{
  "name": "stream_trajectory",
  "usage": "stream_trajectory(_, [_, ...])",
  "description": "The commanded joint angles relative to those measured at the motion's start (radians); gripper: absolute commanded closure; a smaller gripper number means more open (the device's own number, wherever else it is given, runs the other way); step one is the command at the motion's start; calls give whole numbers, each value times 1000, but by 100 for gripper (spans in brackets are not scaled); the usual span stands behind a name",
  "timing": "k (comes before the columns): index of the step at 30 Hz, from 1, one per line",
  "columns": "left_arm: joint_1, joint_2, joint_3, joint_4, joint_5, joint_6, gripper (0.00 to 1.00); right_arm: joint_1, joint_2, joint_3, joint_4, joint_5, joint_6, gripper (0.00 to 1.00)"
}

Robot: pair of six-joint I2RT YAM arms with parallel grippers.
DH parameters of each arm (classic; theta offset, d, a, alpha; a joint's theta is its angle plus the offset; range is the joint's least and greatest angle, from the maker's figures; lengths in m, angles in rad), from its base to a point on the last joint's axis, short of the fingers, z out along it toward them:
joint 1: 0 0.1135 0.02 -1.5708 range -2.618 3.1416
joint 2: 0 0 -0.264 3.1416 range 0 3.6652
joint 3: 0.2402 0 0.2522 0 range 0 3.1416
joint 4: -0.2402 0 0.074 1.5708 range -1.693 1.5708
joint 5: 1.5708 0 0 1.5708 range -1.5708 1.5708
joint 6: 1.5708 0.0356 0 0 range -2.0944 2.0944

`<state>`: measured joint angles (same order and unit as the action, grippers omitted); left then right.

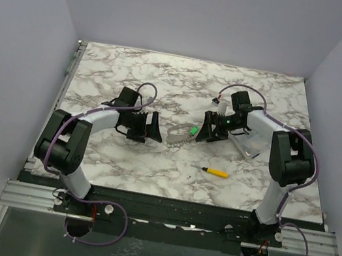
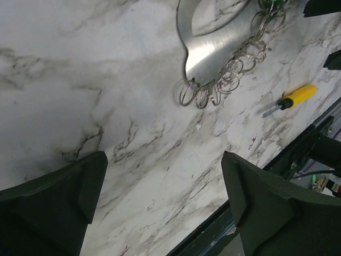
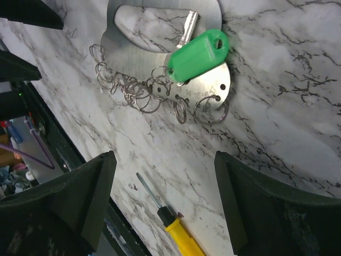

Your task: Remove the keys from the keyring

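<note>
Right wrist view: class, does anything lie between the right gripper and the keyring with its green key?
Nothing visible does. Only bare marble table separates the open right gripper from the keyring and green key. The yellow screwdriver lies apart, nearer the arm bases.

The white marbled table [image 1: 119, 159] before me bears a silvery keyring [image 3: 210, 85] with a green-tagged key [image 3: 198, 53], and nearby a yellow-handled screwdriver [image 1: 217, 173].

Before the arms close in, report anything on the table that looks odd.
Nothing looks spilled or damaged. Only oddity: most split rings on the keyring look empty; just a green tag and one key lie on its plate.
</note>
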<state>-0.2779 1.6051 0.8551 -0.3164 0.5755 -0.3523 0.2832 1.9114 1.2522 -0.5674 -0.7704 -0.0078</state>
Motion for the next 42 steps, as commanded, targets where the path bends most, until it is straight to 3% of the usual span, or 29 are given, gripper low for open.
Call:
stream_trajectory(1, [-20,126,60,56,-14,4,1,12,43,39,79,44,95,18])
stream_trajectory(6, [-38,209,110,67,-1,9,7,23,98,67,108,49,136,26])
stream_trajectory(11, [-55,271,120,106,23,-2,13,24,157,81,140,19,179,27])
stream_trajectory(18, [-91,385,155,155,58,-20,36,30,172,36,189,-95,201,32])
stream_trajectory(23, [-118,456,212,155,83,-22,52,33,153,0,274,-248,274,45])
stream_trajectory(29, [-126,483,237,156,88,-19,67,39,89,-42,354,-283,352,66])
stream_trajectory(35, [-126,445,220,153,102,-5,70,39,49,-52,360,-252,357,98])
stream_trajectory(39, [-122,386,195,142,108,21,69,39,14,-56,350,-237,341,99])
stream_trajectory(42, [-108,331,176,134,113,45,63,39,-23,-58,345,-226,319,99])
